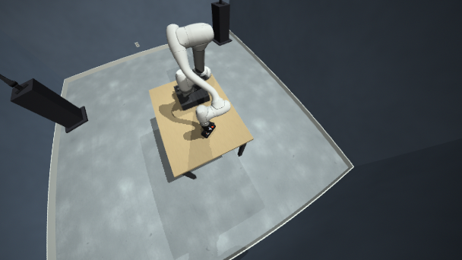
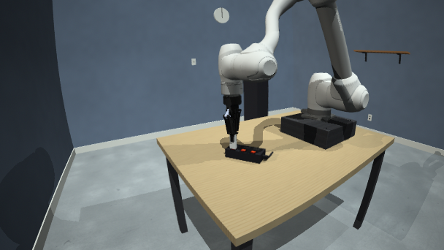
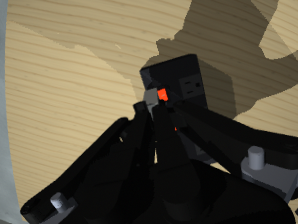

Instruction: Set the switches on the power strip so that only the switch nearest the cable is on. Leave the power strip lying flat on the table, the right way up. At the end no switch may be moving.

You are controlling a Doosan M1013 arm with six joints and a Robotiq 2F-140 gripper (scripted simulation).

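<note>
The black power strip (image 2: 245, 153) lies flat on the wooden table, right way up, with its short cable stub (image 2: 269, 156) at its right end in the exterior view. Three switches (image 2: 247, 150) glow red on its top. My gripper (image 2: 234, 140) is shut and empty. It points straight down with its tips on the strip's left end, the end far from the cable. In the wrist view the shut fingertips (image 3: 152, 102) touch the strip (image 3: 178, 86) beside a red-lit switch (image 3: 162, 96). The switch under the tips is hidden. The overhead view shows the strip (image 1: 204, 132) under my wrist.
The arm's black base block (image 2: 318, 128) stands at the table's back right. The table edge (image 2: 190, 183) runs in front of the strip. Two black camera stands (image 1: 49, 104) are on the floor away from the table.
</note>
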